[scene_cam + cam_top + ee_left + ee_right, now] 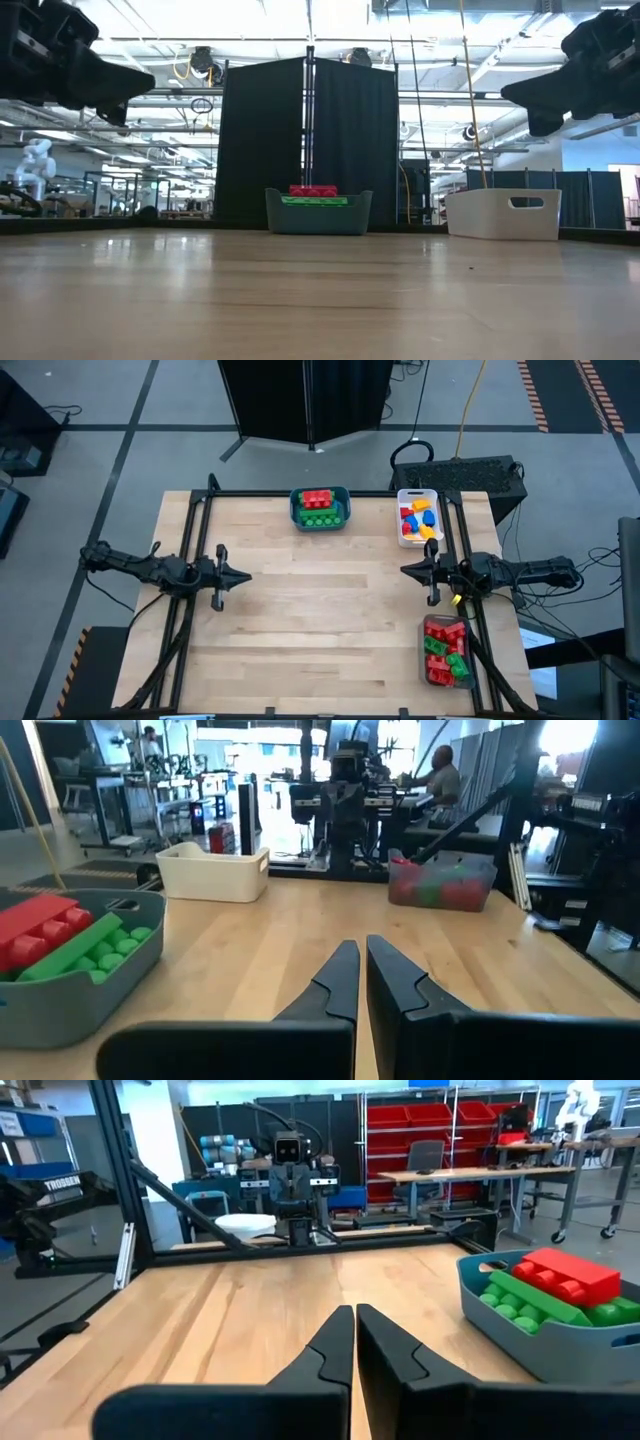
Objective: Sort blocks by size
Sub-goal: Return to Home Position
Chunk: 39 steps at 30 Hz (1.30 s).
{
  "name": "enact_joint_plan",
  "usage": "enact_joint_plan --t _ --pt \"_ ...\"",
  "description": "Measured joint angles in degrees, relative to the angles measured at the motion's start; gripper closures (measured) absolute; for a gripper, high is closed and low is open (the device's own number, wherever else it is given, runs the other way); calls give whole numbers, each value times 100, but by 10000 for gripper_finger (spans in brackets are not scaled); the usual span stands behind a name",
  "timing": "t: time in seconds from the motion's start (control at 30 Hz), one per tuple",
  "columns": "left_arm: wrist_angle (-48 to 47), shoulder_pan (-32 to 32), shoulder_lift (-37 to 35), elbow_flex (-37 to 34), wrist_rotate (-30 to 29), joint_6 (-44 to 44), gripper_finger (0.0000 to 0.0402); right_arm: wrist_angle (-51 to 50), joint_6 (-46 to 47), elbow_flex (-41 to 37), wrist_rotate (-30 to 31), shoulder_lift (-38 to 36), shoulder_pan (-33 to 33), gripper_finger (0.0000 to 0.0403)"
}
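Sorted state, seen from above. All visible blocks [320, 508] lie in three bins: long red and green ones in the teal bin [293, 510] at the far edge, yellow, blue and red ones in the white bin [418, 492], and short red and green ones in the clear bin [423, 650] at the near right. They are piled, so no exact count per bin is possible. The blocks are judged light, rigid, smooth-sided and sturdy, best pinched across the flat long sides, not the studs. The left gripper [245, 574] and right gripper [405, 570] hover at opposite tabletop [320, 620] edges, both clenched and empty.
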Motion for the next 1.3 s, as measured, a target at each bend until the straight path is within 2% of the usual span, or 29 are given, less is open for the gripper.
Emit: enact_joint_plan --t 0.2,0.43,1.3 --pt "37 21 -20 -2 -10 -97 402 291 -55 -2 -61 -2 0 403" --pt "86 22 -19 -4 -34 -98 402 230 187 -2 -54 -1 0 403" --pt "68 19 -17 -9 -39 -96 402 244 183 -2 -52 -2 2 401"
